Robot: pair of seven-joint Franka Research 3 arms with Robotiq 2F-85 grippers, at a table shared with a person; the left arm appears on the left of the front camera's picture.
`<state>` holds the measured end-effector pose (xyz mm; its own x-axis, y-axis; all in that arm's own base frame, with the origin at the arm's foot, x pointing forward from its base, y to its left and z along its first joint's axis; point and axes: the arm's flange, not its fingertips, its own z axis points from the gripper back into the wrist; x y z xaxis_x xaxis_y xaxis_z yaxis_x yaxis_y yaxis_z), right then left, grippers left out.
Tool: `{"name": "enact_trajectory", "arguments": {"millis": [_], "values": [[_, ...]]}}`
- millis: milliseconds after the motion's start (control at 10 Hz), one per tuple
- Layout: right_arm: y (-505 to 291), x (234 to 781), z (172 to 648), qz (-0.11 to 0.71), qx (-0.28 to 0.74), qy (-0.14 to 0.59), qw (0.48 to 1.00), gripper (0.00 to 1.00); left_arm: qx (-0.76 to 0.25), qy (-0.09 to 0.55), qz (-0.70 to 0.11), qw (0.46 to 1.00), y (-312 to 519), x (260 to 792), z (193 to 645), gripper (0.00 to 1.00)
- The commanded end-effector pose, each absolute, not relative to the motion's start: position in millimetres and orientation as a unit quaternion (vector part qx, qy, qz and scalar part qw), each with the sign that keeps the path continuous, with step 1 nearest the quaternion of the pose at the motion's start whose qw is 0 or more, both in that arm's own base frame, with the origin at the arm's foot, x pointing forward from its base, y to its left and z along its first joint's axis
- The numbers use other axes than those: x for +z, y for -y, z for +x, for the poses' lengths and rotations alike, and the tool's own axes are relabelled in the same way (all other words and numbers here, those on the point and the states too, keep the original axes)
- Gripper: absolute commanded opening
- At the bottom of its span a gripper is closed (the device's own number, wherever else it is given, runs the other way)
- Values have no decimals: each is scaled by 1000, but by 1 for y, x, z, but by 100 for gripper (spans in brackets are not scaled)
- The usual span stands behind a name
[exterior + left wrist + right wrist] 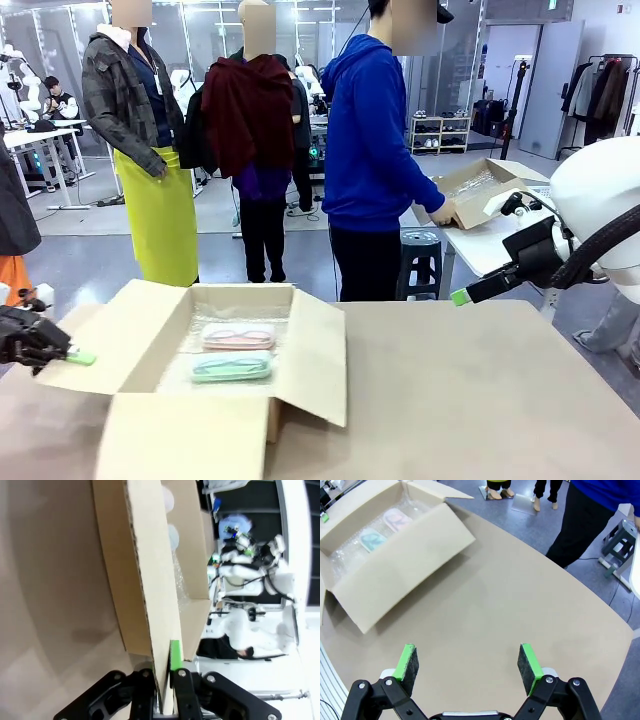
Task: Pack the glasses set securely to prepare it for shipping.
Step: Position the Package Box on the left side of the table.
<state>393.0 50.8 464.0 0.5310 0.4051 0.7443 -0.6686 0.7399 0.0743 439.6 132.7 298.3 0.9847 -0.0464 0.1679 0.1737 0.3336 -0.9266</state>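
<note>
The left tool (165,680) pinches the left flap (145,580) of the open cardboard box (215,395). The right tool (468,666) hangs spread above the bare tan counter (520,605), well right of the box. Inside the box, on bubble wrap (235,315), lie the pink case (238,336) and, just nearer, the green case (231,367). Beyond the box a person in blue (370,140) stands on grey floor, facing another table.

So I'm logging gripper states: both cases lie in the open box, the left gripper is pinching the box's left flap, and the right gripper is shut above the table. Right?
One slip: the right gripper is open, not shut; the right wrist view shows its green pads wide apart over bare table. The rest holds: the pink case and green case lie in the box, and the left gripper pinches its flap.
</note>
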Motion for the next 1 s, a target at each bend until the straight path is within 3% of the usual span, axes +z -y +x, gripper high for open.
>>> {"name": "enact_trajectory", "arguments": {"millis": [0,500,900], "values": [[-52,469,393,176,314,365,858,100,-98,43,-571,814,-191,308,443,6],[-52,469,393,176,314,365,858,100,-55,95,-548,829,-340,336,443,6],[-52,469,393,176,314,365,858,100,-32,111,-536,837,-381,333,430,6]]}}
